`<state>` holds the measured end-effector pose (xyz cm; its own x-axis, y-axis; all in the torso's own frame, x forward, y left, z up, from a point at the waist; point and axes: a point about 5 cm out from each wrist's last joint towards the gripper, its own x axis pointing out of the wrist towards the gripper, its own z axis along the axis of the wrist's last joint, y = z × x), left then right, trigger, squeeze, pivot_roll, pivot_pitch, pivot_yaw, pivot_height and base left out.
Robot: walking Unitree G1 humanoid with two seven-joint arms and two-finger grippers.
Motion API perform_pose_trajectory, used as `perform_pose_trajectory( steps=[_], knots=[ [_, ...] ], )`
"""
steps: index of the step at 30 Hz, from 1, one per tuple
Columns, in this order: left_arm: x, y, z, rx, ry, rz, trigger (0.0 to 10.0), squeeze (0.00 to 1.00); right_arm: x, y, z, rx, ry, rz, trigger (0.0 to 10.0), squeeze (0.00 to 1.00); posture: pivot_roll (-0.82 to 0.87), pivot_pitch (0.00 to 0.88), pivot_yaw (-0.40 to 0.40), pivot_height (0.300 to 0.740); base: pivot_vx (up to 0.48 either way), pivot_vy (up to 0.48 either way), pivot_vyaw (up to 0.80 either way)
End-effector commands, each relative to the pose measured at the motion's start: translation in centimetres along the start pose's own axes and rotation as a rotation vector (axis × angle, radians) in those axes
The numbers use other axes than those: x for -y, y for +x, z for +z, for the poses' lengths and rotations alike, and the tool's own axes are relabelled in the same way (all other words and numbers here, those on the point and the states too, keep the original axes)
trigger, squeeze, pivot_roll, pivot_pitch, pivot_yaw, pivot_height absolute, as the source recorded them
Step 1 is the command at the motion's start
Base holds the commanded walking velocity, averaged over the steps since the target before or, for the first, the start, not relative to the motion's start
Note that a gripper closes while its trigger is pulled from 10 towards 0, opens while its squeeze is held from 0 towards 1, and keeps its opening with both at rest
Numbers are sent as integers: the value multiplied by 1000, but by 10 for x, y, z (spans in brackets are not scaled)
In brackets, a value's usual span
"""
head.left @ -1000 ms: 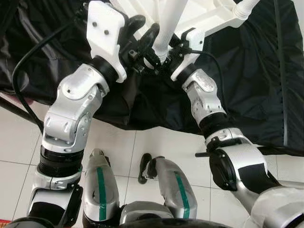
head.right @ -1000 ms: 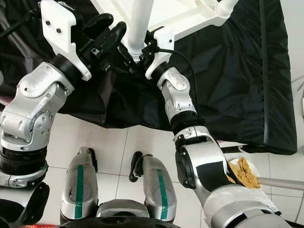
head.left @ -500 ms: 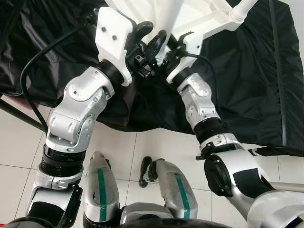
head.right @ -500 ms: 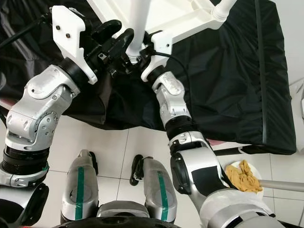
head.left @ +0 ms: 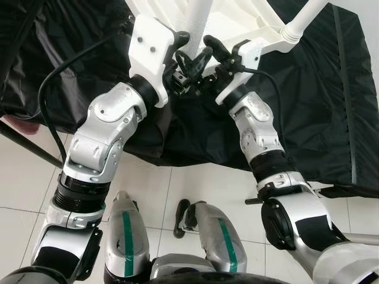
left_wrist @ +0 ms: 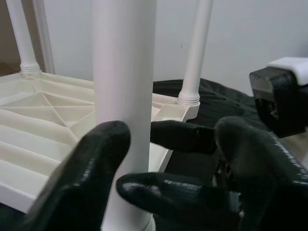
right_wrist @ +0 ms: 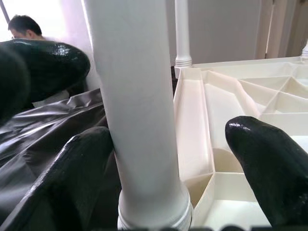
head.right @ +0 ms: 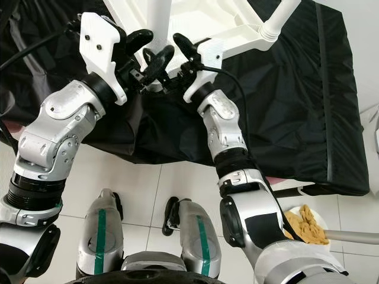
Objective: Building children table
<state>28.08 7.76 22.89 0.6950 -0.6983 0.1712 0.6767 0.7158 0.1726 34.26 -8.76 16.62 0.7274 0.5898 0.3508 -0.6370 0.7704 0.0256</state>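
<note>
The white children's table lies upside down on a black cloth. A white leg stands upright in its near corner socket. My left gripper is open at the leg's base, one finger beside the leg and one in front of it. My right gripper is open on the other side of the base. In the left wrist view the leg rises close to one finger. In the right wrist view the leg stands between the spread fingers, against one of them.
Another white leg stands in the table's right corner. A crumpled yellow cloth sits on the tiled floor at lower right. A black cable loops by my left arm. A person's head shows far off.
My right gripper had its fingers pressed close on the leg's base; now the fingers stand apart from it. The head view has also shifted a little.
</note>
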Motion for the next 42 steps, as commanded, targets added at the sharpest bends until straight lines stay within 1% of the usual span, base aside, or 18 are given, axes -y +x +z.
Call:
perform_pose_trajectory(
  steps=[1, 5, 7, 8, 9, 10, 13, 14, 15, 16, 22, 25, 29, 32, 33, 35, 38, 42],
  knots=[
    [9, 2, 7, 21, 22, -105, 10000, 1000, 12, -10, 3, 7, 7, -57, 10000, 0, 134, 58, -136, 740, 0, 0, 0],
    [10, 2, 7, 23, 27, -105, 10000, 1000, 15, -13, 4, 9, 12, -67, 10000, 0, 136, 59, -136, 740, 0, 0, 0],
    [9, 4, 7, 18, 38, -90, 10000, 1000, 18, -21, 6, 0, 18, -68, 10000, 0, 136, 64, -134, 740, 0, 0, 0],
    [9, 4, 7, 18, 38, -90, 10000, 1000, 18, -21, 6, 0, 18, -68, 10000, 0, 136, 64, -134, 740, 0, 0, 0],
    [9, 6, 6, 13, 38, -78, 10000, 1000, 18, -30, 7, -15, 29, -50, 10000, 0, 136, 67, -130, 740, 0, 0, 0],
    [9, 7, 6, 13, 38, -77, 10000, 1000, 17, -32, 7, -19, 33, -43, 10000, 0, 134, 67, -129, 740, 0, 0, 0],
    [10, 7, 5, 12, 37, -77, 10000, 1000, 17, -34, 7, -21, 36, -39, 10000, 0, 134, 67, -129, 740, 0, 0, 0],
    [10, 11, 3, 0, 39, -58, 10000, 1000, 17, -40, 9, -43, 37, -8, 10000, 0, 129, 70, -125, 740, 0, 0, 0],
    [10, 11, 3, 0, 39, -58, 10000, 1000, 17, -40, 9, -43, 37, -8, 10000, 0, 129, 70, -125, 740, 0, 0, 0],
    [10, 13, 1, -12, 43, -41, 10000, 1000, 17, -46, 10, -57, 42, 12, 10000, 0, 122, 77, -122, 740, 0, 0, 0],
    [7, 18, -2, -34, 58, 1, 10000, 1000, 18, -56, 14, -86, 50, 50, 10000, 0, 112, 82, -117, 740, 0, 0, 0],
    [3, 24, -7, -62, 57, 50, 10000, 1000, 20, -64, 21, -111, 63, 92, 10000, 0, 91, 93, -111, 740, 0, 0, 0],
    [1, 27, -9, -70, 56, 66, 10000, 1000, 21, -67, 24, -113, 77, 103, 10000, 0, 86, 96, -107, 740, 0, 0, 0],
    [0, 30, -10, -82, 45, 92, 10000, 1000, 26, -77, 33, -125, 97, 112, 10000, 0, 81, 105, -102, 740, 0, 0, 0],
    [0, 30, -10, -82, 45, 92, 10000, 1000, 26, -77, 33, -125, 97, 112, 10000, 0, 81, 105, -102, 740, 0, 0, 0],
    [1, 29, -11, -92, 42, 85, 10000, 1000, 31, -83, 35, -147, 103, 113, 10000, 0, 80, 106, -99, 740, 0, 0, 0],
    [1, 28, -11, -95, 46, 82, 10000, 1000, 31, -85, 36, -155, 105, 116, 10000, 0, 80, 106, -99, 740, 0, 0, 0],
    [2, 21, -11, -112, 74, 45, 10000, 1000, 36, -88, 38, -180, 97, 122, 10000, 0, 84, 103, -100, 740, 0, 0, 0]
  ],
)
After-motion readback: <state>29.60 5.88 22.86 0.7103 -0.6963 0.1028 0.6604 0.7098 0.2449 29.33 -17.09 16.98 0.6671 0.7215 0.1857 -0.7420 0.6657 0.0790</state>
